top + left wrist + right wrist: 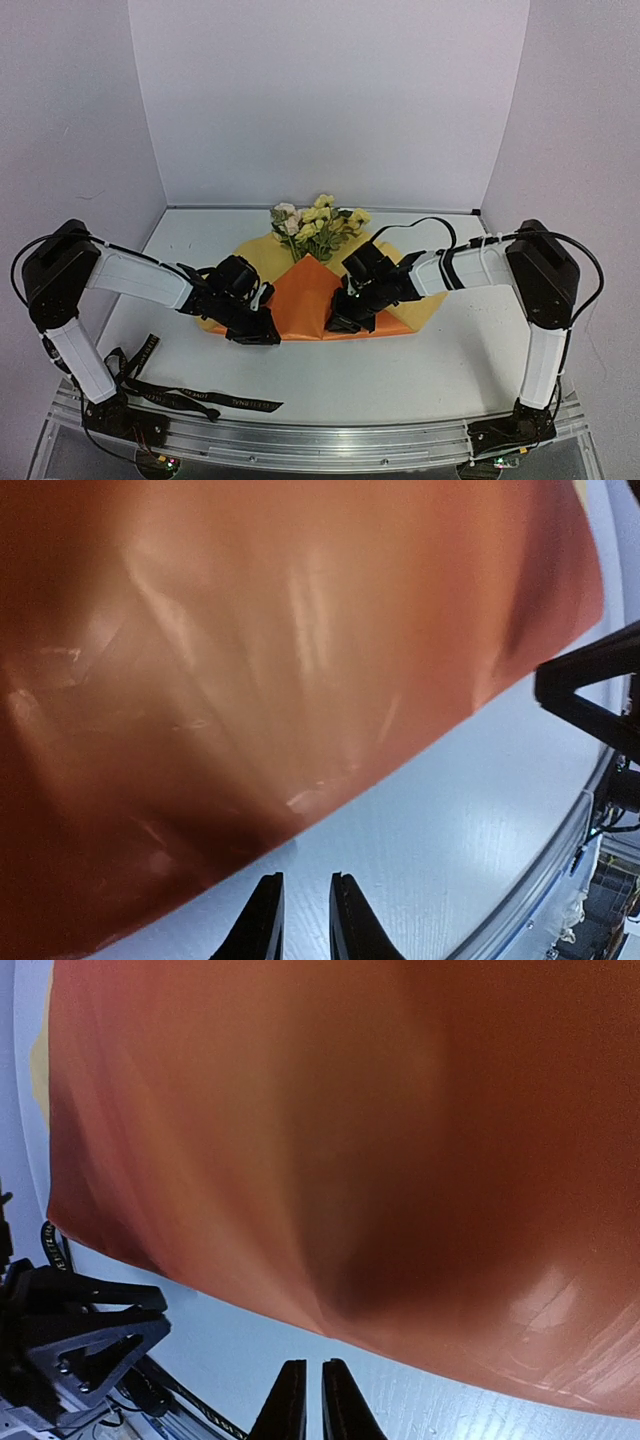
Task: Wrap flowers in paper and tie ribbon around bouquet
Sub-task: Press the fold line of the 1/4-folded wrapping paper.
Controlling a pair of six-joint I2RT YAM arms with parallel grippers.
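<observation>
The paper (305, 300) lies mid-table with its orange flaps folded over into a point, and yellow shows at both sides. The flowers (318, 222) stick out of its far end, making the bouquet. My left gripper (262, 330) is low at the paper's near left corner. In the left wrist view its fingertips (306, 880) stand a little apart over bare table, just short of the orange edge (300, 680). My right gripper (340, 320) is at the near right. Its fingertips (312, 1370) are almost together, empty, just short of the paper (350, 1140). The ribbon (190, 395) lies loose at the front left.
White walls enclose the table on three sides. A metal rail (320, 445) runs along the near edge, carrying both arm bases. Black cables loop off the arms. The right gripper's frame (600, 680) shows in the left wrist view, and the left gripper's frame (90, 1330) in the right wrist view.
</observation>
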